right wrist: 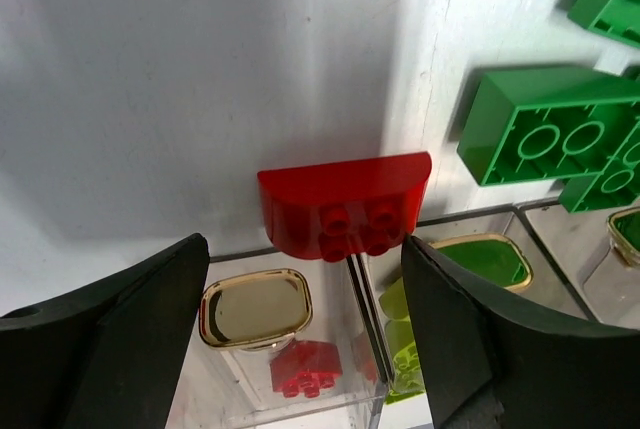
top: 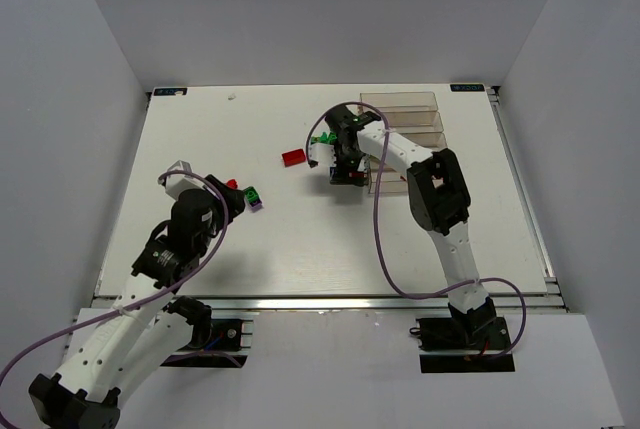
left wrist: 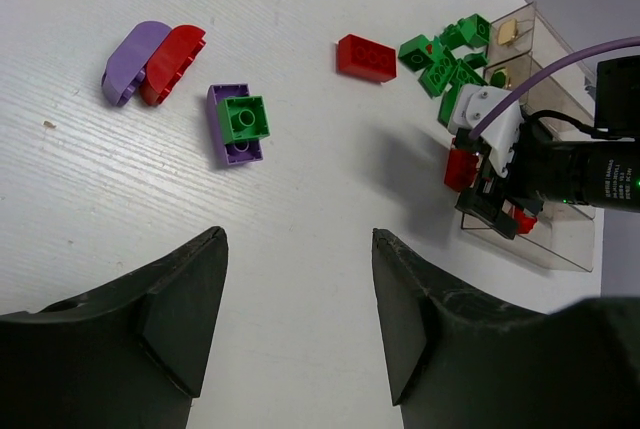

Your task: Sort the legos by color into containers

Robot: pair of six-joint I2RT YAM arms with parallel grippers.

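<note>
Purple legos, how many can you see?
2. One curved purple brick touches a curved red brick; one flat purple brick sits under a small green brick. More may be hidden.

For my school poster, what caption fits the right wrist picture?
Open right gripper hovers over a red curved brick beside the clear bins, one holding a red brick.

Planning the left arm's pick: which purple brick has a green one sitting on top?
The rectangular purple brick, with a green brick on it; the rounded purple brick only touches a red brick.
</note>
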